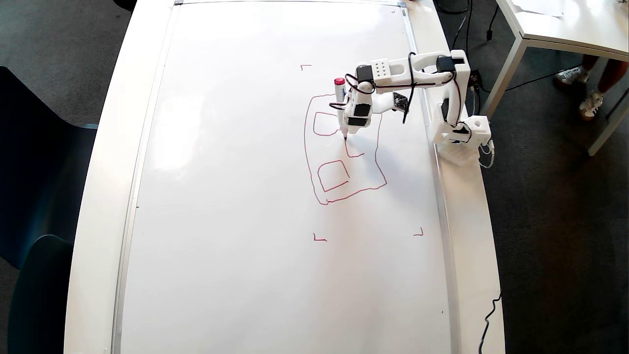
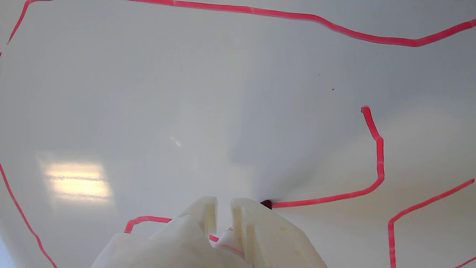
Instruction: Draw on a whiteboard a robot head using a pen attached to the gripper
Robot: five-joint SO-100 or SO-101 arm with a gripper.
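Right of centre on the whiteboard (image 1: 245,221), the pen (image 1: 341,110) (whether jaws clamp it, I cannot tell) touches the half-drawn robot head (image 1: 314,162); uneven pressure could break the line.

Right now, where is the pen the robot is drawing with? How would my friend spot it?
Look at the big whiteboard in the overhead view and find the red robot head outline near its right side. The pen stands at the top of that outline, strapped beside the white gripper, tip on the board. It is the only slim white stick with a red cap.
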